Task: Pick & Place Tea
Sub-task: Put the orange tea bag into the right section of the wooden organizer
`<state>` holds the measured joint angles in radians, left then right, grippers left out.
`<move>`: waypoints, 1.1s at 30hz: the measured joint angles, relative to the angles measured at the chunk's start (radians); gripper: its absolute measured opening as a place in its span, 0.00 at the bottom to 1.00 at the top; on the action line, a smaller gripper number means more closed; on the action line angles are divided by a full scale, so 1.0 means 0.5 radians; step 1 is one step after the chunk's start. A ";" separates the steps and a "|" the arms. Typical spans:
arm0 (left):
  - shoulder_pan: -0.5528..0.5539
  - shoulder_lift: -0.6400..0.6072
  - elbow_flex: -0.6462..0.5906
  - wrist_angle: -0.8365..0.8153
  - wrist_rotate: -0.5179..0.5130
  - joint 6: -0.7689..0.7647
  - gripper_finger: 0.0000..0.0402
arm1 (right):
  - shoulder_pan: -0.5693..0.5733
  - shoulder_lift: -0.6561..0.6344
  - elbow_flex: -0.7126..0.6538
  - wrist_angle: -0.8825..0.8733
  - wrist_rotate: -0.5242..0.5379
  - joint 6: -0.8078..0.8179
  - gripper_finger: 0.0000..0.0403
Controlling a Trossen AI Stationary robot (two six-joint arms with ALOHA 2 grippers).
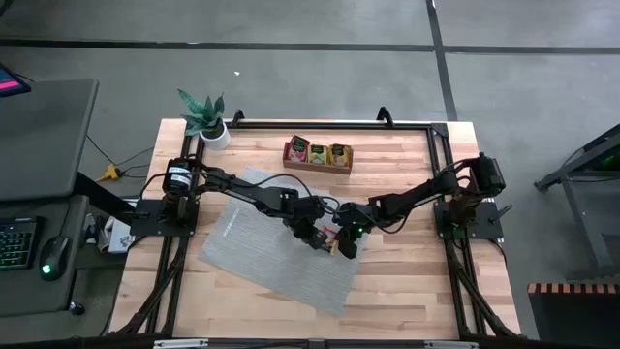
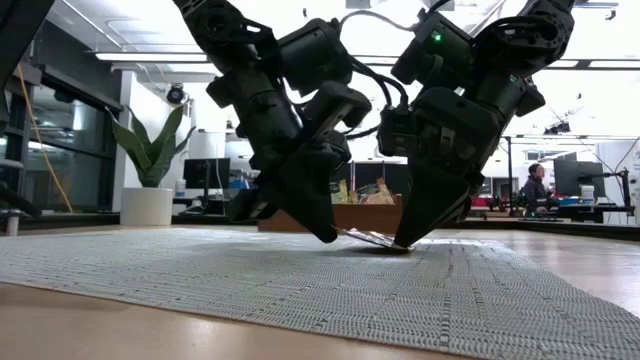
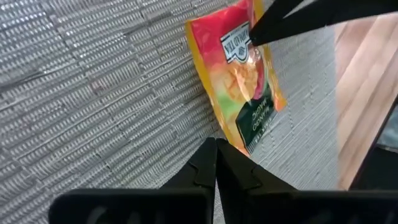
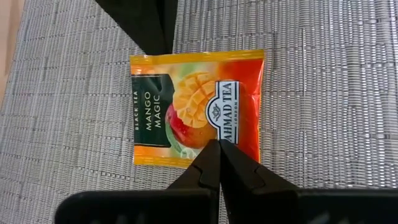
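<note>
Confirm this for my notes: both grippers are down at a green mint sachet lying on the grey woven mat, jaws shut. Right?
Not quite. The flat square sachet is orange and yellow, printed Mango Magic, as the right wrist view shows. It does lie on the grey woven mat, with the left gripper and right gripper down at it, jaws shut.

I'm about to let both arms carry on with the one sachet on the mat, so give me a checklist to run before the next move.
1. Sachet flat on mat: cannot tell; low view shows one edge raised.
2. Left tool shut, tip at sachet's edge: ok.
3. Right tool shut, tip at the opposite edge: ok.
4. Either tool gripping the sachet: ok, the right holds it by its edge, the left only touches it.
5. Tray in view behind the mat, already holding sachets: ok.
6. Free room in tray: cannot tell.
</note>
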<state>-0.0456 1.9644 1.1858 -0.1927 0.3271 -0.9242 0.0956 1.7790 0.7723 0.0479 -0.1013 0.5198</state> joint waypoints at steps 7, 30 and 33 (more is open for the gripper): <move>0.055 0.000 0.001 -0.101 0.180 0.166 0.20 | 0.006 0.002 -0.002 -0.001 -0.003 0.001 0.00; 0.053 0.000 0.001 0.133 0.128 -0.127 0.65 | 0.006 0.009 -0.005 0.074 0.036 0.001 0.00; 0.052 0.001 0.001 0.187 0.187 -0.202 0.65 | 0.006 0.008 -0.005 0.081 0.043 0.004 0.00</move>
<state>-0.0196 1.9648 1.1862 -0.0991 0.4207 -1.0250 0.0986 1.7832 0.7696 0.0886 -0.0799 0.5215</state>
